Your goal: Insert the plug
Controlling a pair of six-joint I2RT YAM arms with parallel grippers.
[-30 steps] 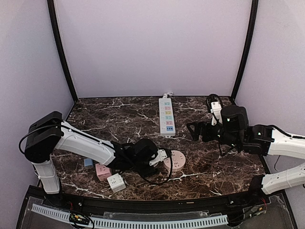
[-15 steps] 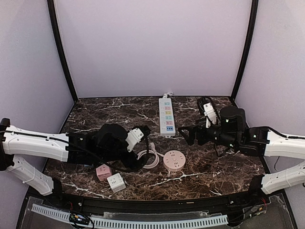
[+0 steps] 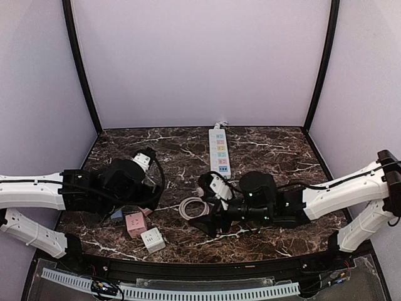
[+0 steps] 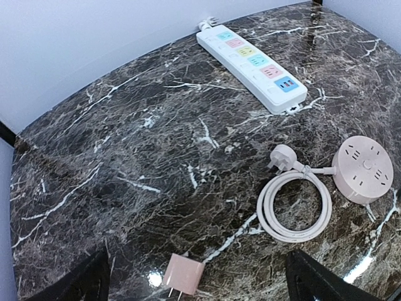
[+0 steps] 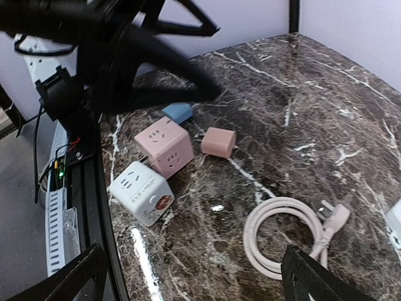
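A white cable coil (image 4: 265, 207) with a white plug (image 4: 280, 155) lies on the marble table, joined to a round pink socket (image 4: 363, 169). The coil (image 3: 185, 209) also shows in the top view, where my right arm hides the round socket. A white power strip (image 3: 219, 152) lies at the back. My left gripper (image 4: 200, 290) is open and empty, well above a small pink adapter (image 4: 183, 276). My right gripper (image 5: 194, 285) is open and empty, well above the table, near the coil (image 5: 285, 235) and its plug (image 5: 338, 216). In the top view the left gripper (image 3: 143, 199) is left of the coil and the right gripper (image 3: 207, 213) is at it.
A pink cube socket (image 3: 135, 224), a white cube socket (image 3: 153, 239) and a small blue adapter (image 3: 116, 214) sit at the front left, left of the right gripper. They show in the right wrist view as the pink cube (image 5: 164, 145), white cube (image 5: 141, 191) and blue adapter (image 5: 178, 113).
My left arm has drawn back to the left, away from the round socket and coil. My right arm has swung from the right side to the front middle, now covering the round socket.
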